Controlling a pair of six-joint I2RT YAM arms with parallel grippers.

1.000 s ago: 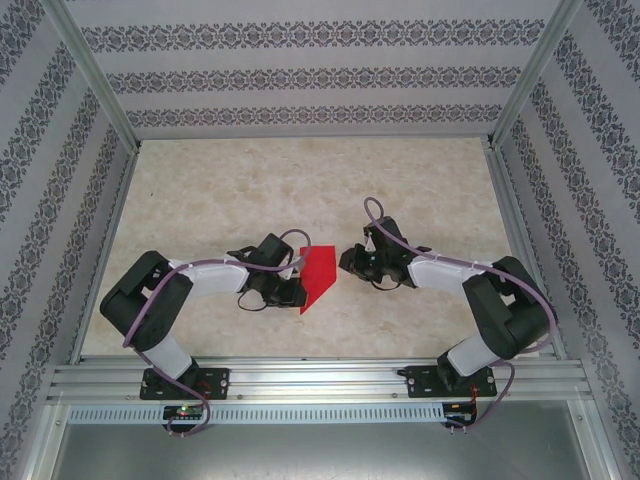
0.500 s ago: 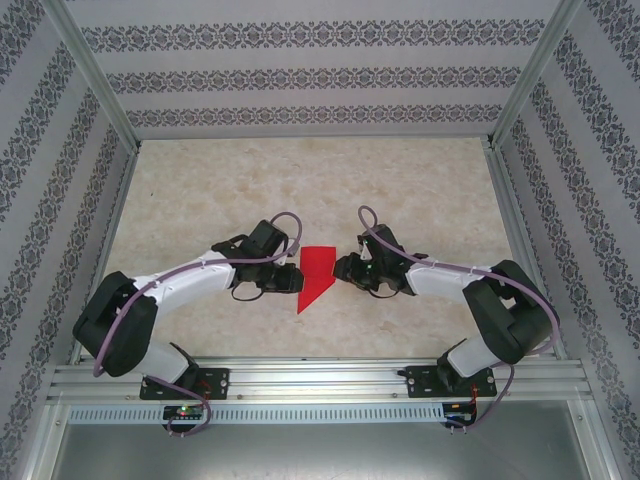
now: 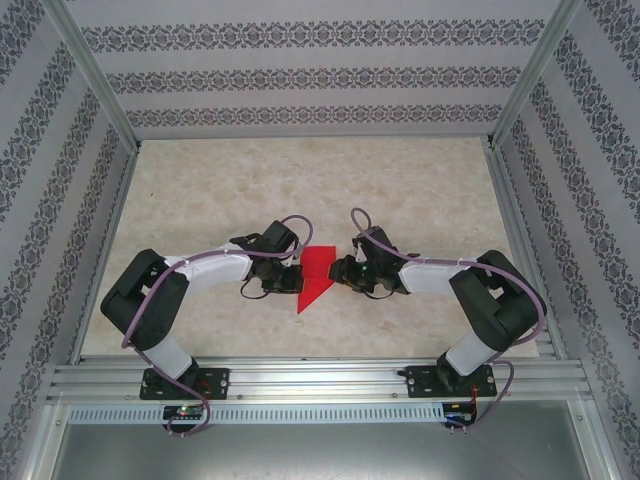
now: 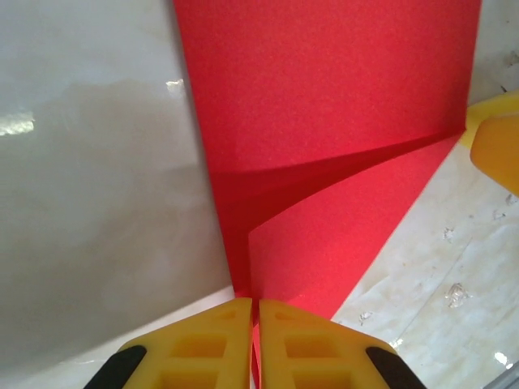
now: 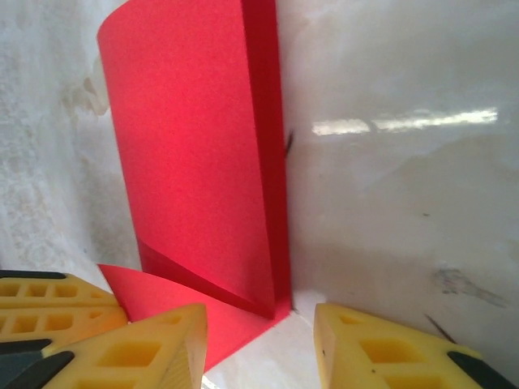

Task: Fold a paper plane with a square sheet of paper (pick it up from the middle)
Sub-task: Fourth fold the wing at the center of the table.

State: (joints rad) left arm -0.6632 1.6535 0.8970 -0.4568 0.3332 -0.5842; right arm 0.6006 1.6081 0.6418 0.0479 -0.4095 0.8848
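left gripper [image 4: 255, 306] now clamps the red sheet [image 3: 316, 272] at its edge; right gripper [image 5: 259, 324], jaws apart, has neared the sheet's other side, seemingly not gripping: ready to crease.

The right end effector [image 3: 343, 272] has been brought leftward and a little closer to the arm bases. The gap seen a second ago between it and the sheet of paper [image 3: 316, 272] has been narrowed, so it now lies just beside the sheet's right edge. The right arm's elbow has been drawn inward with it. The left arm, stretched low and outward half a second ago, has been folded back. The left end effector [image 3: 292, 280] has been shifted slightly farther from the bases. The sheet's near point has been nudged slightly leftward.
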